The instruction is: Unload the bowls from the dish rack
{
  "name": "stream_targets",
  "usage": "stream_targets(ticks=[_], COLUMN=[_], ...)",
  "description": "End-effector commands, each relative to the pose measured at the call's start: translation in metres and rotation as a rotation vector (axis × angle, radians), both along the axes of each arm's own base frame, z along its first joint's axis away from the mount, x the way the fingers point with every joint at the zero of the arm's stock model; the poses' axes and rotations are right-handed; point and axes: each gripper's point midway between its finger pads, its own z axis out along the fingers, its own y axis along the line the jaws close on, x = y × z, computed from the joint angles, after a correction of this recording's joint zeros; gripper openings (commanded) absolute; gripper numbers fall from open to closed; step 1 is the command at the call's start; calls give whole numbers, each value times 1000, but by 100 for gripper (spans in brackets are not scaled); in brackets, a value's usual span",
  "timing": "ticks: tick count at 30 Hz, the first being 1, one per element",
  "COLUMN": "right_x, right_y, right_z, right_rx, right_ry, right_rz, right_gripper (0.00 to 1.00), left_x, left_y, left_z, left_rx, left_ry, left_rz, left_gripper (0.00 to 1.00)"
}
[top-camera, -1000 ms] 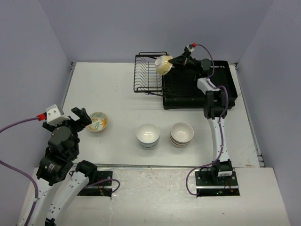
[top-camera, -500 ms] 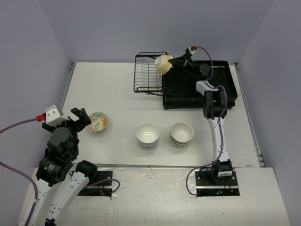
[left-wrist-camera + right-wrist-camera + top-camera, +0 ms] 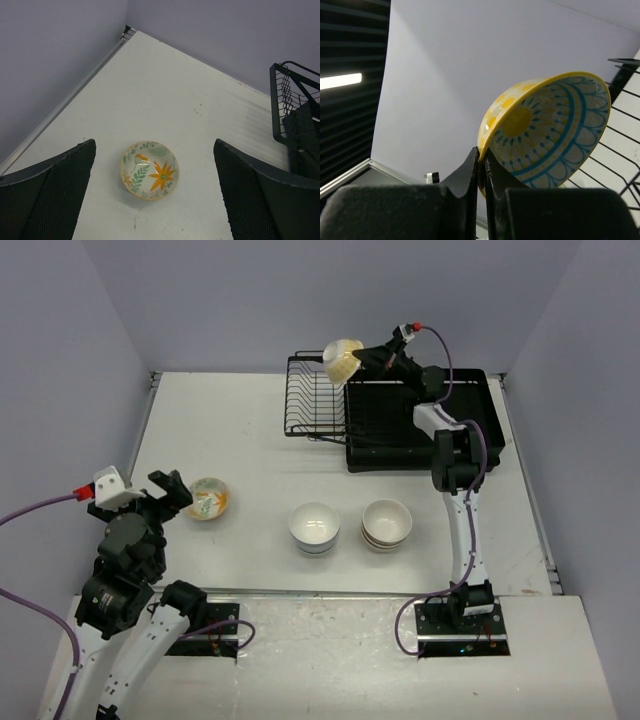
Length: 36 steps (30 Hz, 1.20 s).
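Note:
My right gripper [image 3: 362, 360] is shut on the rim of a cream-yellow bowl [image 3: 342, 359] with a blue and yellow pattern inside [image 3: 550, 127], holding it tilted in the air above the black wire dish rack [image 3: 312, 400]. The fingers [image 3: 470, 172] pinch the bowl's rim. The rack joins a flat black drainer tray [image 3: 480, 425]. My left gripper [image 3: 155, 200] is open and empty above the orange-flower bowl [image 3: 149, 169], which also shows on the table in the top view [image 3: 209, 498]. A white bowl stack [image 3: 314, 527] and a tan-banded stack [image 3: 386, 524] stand mid-table.
The rack's slots look empty in the top view. Grey walls close in the table at the back and both sides. The right arm [image 3: 455, 460] stretches over the drainer tray.
My right gripper has lifted the cream-yellow bowl up and back, out of the rack's slots. The left arm has hardly moved.

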Motion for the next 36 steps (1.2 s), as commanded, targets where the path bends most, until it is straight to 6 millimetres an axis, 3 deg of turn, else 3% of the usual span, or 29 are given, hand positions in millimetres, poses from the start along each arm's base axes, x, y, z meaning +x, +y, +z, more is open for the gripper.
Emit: stream_targets(ticks=[1, 5, 9, 11, 12, 13, 15, 16, 19, 20, 21, 22, 23, 24, 26, 27, 29, 31, 32, 34, 35, 36], right_x=[-74, -88, -116, -142, -146, -171, -185, -209, -236, -248, -250, -245, -247, -239, -242, -244, -253, -279, -288, -320, -329, -343], right_y=[-2, 10, 24, 33, 38, 45, 55, 61, 77, 77, 79, 89, 90, 93, 90, 84, 80, 82, 81, 80, 80, 80], right_z=[109, 119, 137, 147, 139, 152, 147, 162, 145, 150, 154, 149, 152, 134, 125, 118, 111, 91, 64, 69, 58, 66], right_rx=[187, 159, 75, 2, -31, -86, -158, -194, -320, -371, -413, -503, -597, -772, -863, -944, -1035, -1200, -1283, -1298, -1297, -1286], right_ry=[-171, -212, -292, -370, -347, -453, -454, -595, -737, -623, -630, -865, -890, -867, -852, -859, -953, -1134, -1183, -1328, -1354, -1404], right_rz=[167, 202, 224, 238, 247, 259, 281, 267, 305, 323, 281, 159, 77, -8, -46, -128, -192, -256, -236, -259, -251, -272], right_gripper=[0, 0, 0, 0, 0, 0, 0, 0, 0, 0, 0, 0, 0, 0, 0, 0, 0, 0, 0, 0, 0, 0], left_x=[1, 1, 4, 6, 10, 13, 23, 26, 33, 35, 36, 38, 39, 46, 51, 57, 60, 67, 69, 69, 68, 67], left_y=[-1, 0, -2, -4, -10, -14, -33, -40, -67, -77, -80, -83, -85, -91, -98, -107, -119, -140, -157, -180, -201, -208], left_z=[5, 6, 5, 6, 10, 13, 37, 46, 103, 132, 146, 156, 164, 186, 197, 215, 225, 235, 238, 232, 219, 210], left_rx=[-11, -12, -7, 3, 3, 3, -12, -18, -48, -57, -63, -70, -78, -82, -80, -87, -106, -134, -145, -173, -182, -196], left_ry=[-32, -39, -26, -12, -4, -1, -15, -21, -99, -132, -144, -146, -134, -149, -120, -132, -129, -124, -112, -74, -22, 11], left_rz=[-1, -1, -6, -14, -35, -52, -144, -178, -314, -367, -380, -388, -392, -409, -434, -469, -518, -605, -687, -802, -911, -946], left_gripper=[100, 100, 100, 100, 100, 100, 100, 100, 100, 100, 100, 100, 100, 100, 100, 100, 100, 100, 100, 100, 100, 100])
